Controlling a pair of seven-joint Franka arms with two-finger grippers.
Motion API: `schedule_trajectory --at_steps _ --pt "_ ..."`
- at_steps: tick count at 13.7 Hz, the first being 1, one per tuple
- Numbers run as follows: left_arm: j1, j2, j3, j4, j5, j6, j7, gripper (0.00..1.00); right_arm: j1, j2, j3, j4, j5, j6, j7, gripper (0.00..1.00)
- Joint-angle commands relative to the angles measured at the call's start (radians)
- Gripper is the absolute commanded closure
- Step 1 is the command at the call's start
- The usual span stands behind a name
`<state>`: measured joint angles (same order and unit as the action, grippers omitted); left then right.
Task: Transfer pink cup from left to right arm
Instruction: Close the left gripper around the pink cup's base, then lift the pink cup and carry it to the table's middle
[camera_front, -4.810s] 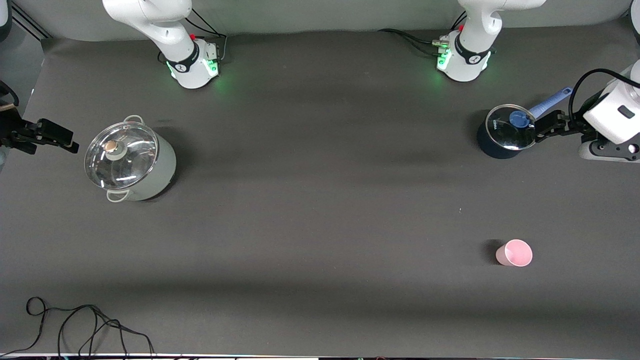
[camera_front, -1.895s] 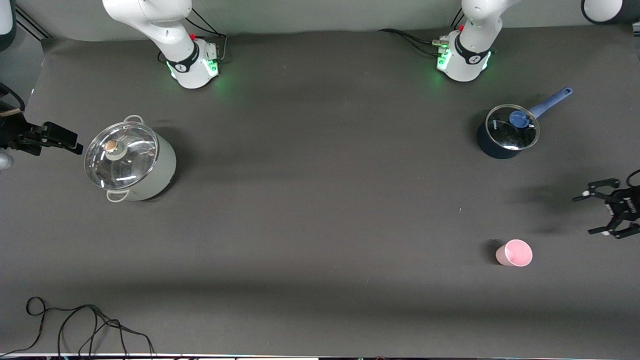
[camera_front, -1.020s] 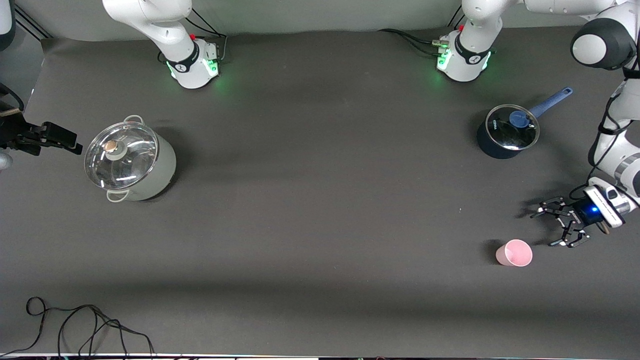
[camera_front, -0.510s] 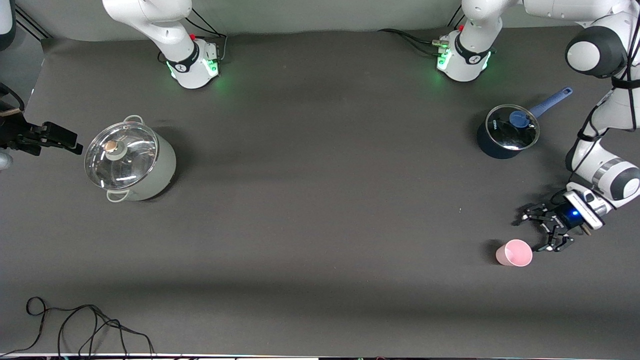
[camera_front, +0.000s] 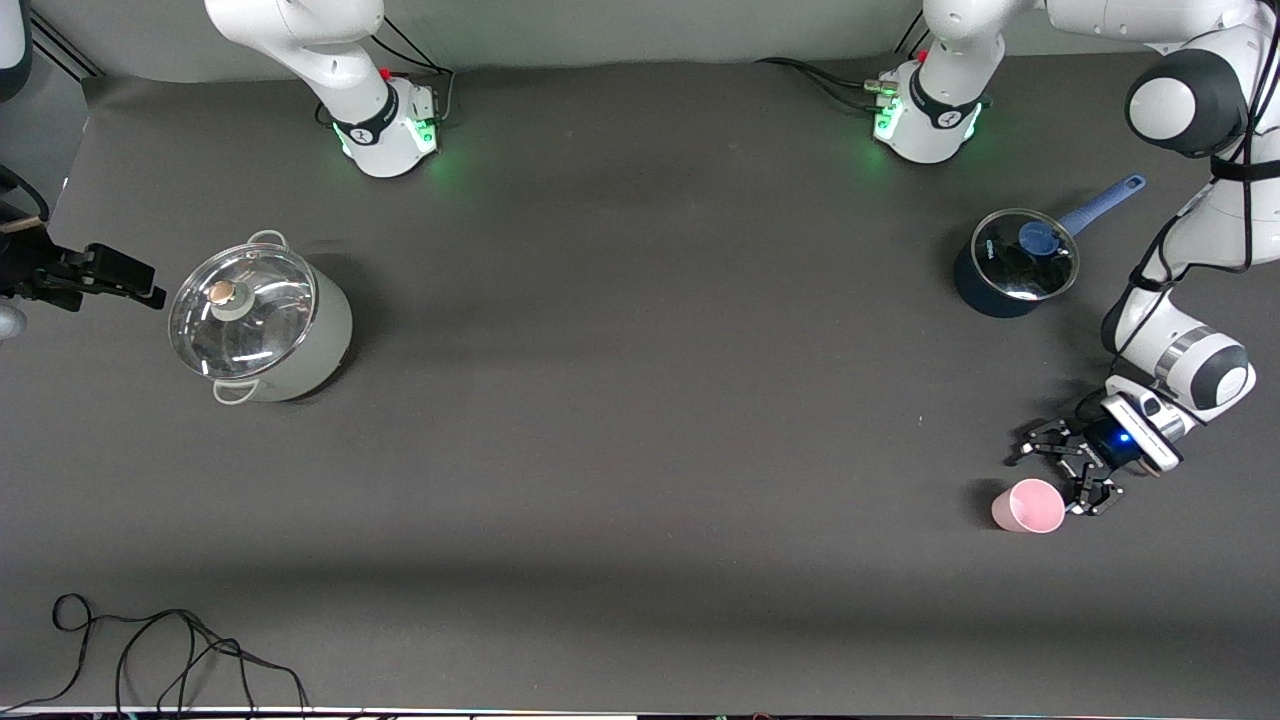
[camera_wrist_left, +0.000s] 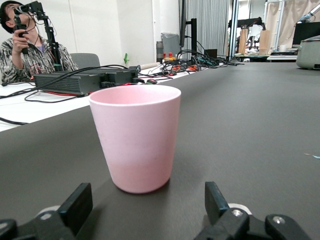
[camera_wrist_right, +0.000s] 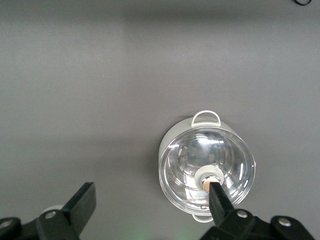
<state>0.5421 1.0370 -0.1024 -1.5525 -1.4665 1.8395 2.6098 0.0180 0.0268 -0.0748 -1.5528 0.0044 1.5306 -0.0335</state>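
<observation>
Standing upright on the dark table (camera_front: 640, 450), mouth up, toward the left arm's end and nearer the front camera than the blue saucepan (camera_front: 1012, 268): the pink cup (camera_front: 1028, 506). Low beside that cup, on the side toward the left arm's end of the table: the left gripper (camera_front: 1062, 472), spread wide, holding nothing. One finger (camera_front: 1100, 497) just beside the cup's rim, touching or only nearly so — cannot tell from above; the other finger well clear of it. From the left wrist view, the cup (camera_wrist_left: 135, 142) square ahead of the claw, the two finger tips (camera_wrist_left: 76, 206) set wider apart than the cup's width, not yet around its wall, no contact visible. Hanging high over the right arm's end of the table, waiting: the right gripper (camera_wrist_right: 150, 205), likewise wide open and empty, with the big lidded grey pot (camera_wrist_right: 207, 170) below it and one finger tip (camera_wrist_right: 220, 199) overlapping the lid's knob only in line of sight. In the front view, that grey pot (camera_front: 262, 322) well apart from the cup, closed by a glass lid; the saucepan lidded too, handle pointing toward the left arm's end. Lying at the table's near edge toward the right arm's end: a black cable (camera_front: 180, 650).
</observation>
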Motion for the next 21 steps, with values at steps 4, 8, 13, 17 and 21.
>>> schedule_trajectory --at_steps 4,8,13,17,21 --pt "-0.033 -0.014 -0.029 -0.028 -0.084 0.076 0.018 0.00 0.008 -0.002 -0.005 0.008 -0.003 -0.003 0.007 0.00" --pt "-0.040 -0.014 -0.033 -0.028 -0.087 0.086 0.018 0.10 0.005 -0.002 -0.005 0.010 -0.003 -0.003 0.006 0.00" --pt "-0.048 -0.018 -0.033 -0.041 -0.119 0.096 0.013 0.49 0.005 -0.002 -0.005 0.010 -0.003 -0.003 0.006 0.00" --pt "-0.059 -0.040 -0.033 -0.066 -0.133 0.099 -0.025 0.62 0.005 -0.002 -0.005 0.010 -0.003 -0.003 0.006 0.00" --pt "-0.059 -0.210 -0.149 -0.223 -0.139 0.286 -0.065 0.62 0.005 -0.002 -0.005 0.010 -0.001 -0.003 0.006 0.00"
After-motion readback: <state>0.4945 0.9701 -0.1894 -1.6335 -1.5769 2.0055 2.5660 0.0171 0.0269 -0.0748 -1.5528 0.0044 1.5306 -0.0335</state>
